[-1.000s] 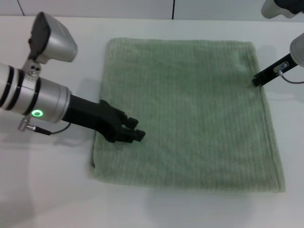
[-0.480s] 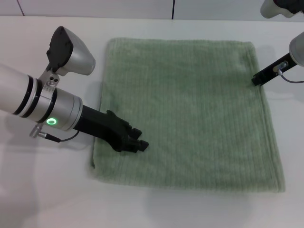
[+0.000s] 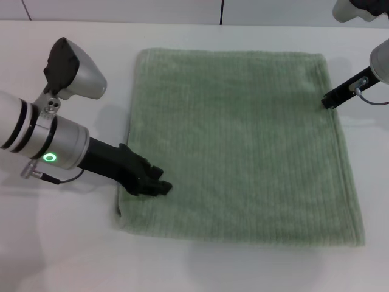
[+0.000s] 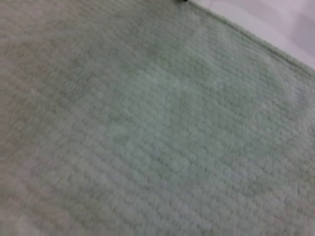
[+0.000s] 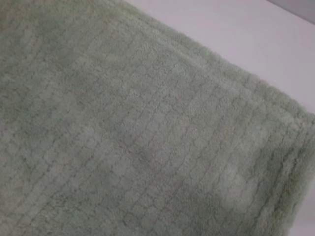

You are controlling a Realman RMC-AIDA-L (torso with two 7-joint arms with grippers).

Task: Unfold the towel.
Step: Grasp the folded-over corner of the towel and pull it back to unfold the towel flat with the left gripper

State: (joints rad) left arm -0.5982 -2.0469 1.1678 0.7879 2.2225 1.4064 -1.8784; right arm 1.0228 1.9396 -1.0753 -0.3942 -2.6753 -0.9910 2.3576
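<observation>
- The towel lies flat on the white table, a folded pale-green square filling the middle of the head view, with its thick doubled edge running along the side at 3 o'clock and the near edge at 6 o'clock.
- The left gripper sits low on the towel's corner at about 8 o'clock, its dark fingers part open and pressed at the cloth; whether they have pinched a layer cannot be told, since the left wrist view shows only ribbed terry.
- The right gripper rests at the towel's far corner at about 2 o'clock, its tip touching the hem; how its fingers stand cannot be told.
- The step in hand looks like the catching of the top layer at opposite corners, with nothing unfolded yet.
- The next move calls for a sure hold on the upper layer alone, then a lift and a sweep outward across the fold, both arms together, so that the lower layer stays on the table.
</observation>
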